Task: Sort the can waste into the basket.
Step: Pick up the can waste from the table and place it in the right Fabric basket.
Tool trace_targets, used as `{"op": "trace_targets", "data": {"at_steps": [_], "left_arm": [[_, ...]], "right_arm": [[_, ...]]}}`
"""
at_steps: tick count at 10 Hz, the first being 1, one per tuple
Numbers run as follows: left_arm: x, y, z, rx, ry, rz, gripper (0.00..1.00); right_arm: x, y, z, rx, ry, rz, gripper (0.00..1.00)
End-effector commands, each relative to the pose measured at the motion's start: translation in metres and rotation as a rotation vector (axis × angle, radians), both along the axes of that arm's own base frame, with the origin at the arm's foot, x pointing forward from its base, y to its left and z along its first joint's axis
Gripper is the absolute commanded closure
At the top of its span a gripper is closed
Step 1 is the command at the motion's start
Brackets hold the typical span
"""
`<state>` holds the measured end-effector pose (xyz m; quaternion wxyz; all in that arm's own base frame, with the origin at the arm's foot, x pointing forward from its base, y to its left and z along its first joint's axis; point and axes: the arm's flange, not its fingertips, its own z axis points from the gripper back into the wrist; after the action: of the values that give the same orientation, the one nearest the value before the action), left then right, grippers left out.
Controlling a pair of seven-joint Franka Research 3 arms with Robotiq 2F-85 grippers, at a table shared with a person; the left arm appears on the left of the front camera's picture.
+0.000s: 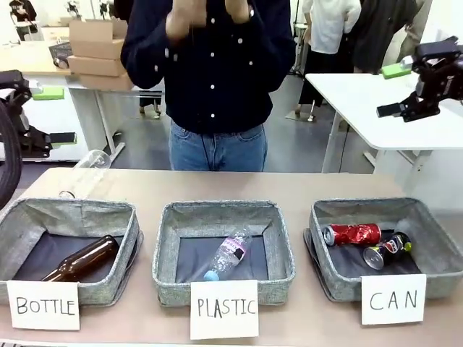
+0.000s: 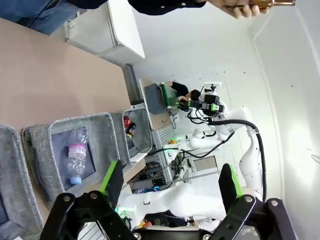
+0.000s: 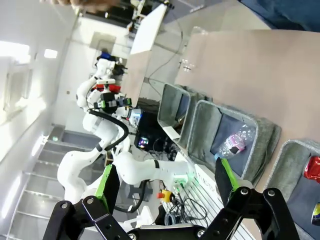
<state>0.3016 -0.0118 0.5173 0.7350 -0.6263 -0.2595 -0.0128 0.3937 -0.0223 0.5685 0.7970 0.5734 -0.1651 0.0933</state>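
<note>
jaws left and right spread wide, empty

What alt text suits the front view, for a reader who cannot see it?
A red can and a black can lie in the basket signed CAN, rightmost of three. The others hold a brown bottle and a plastic bottle.

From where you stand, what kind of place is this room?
Probably a robotics lab or test room. A white robot arm stands beside loose cables, plain white worktables and cardboard boxes fill the background, and grey baskets have handwritten sorting signs in front.
</note>
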Motion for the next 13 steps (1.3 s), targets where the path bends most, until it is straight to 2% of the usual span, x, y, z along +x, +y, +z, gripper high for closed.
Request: {"op": "trace_targets", "data": {"at_steps": [1,13], "left_arm": [[0.0005,-0.0013,-0.0034,0.000,0.000,-0.007,0.00],[0.0005,-0.0013,-0.0034,0.000,0.000,-0.007,0.00]], "right_arm": [[-0.0005,0.0022,0.0008,0.000,-0.007,0.011,0.00],[-0.0005,0.0022,0.0008,0.000,-0.007,0.011,0.00]]}}
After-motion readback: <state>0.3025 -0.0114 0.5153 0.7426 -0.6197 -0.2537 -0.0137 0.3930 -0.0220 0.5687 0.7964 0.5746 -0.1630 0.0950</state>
